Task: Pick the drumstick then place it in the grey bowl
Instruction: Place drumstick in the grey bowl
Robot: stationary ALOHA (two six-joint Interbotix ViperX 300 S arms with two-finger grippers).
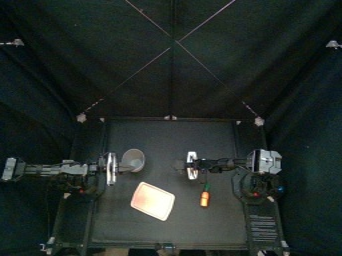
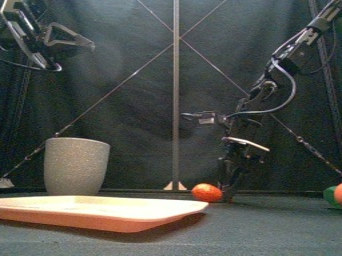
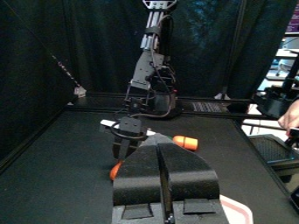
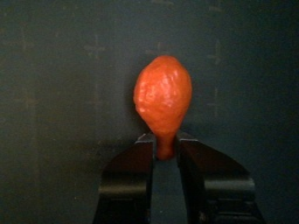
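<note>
Table (image 1: 174, 140): pink tray (image 2: 94, 210) near the front, grey cup (image 2: 76, 165) behind it. Left gripper (image 3: 163, 153) rests at the left side, jaws closed, empty. Right gripper (image 4: 167, 147) is pinched on the thin end of the drumstick (image 4: 163, 87), which lies on the table right of the tray, well apart from the cup. Judged: grasp made; lift, carry and drop remain.

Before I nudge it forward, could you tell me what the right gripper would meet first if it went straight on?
The drumstick: the right gripper is shut on its narrow end and points along it. Past the round end, only bare table shows.
</note>
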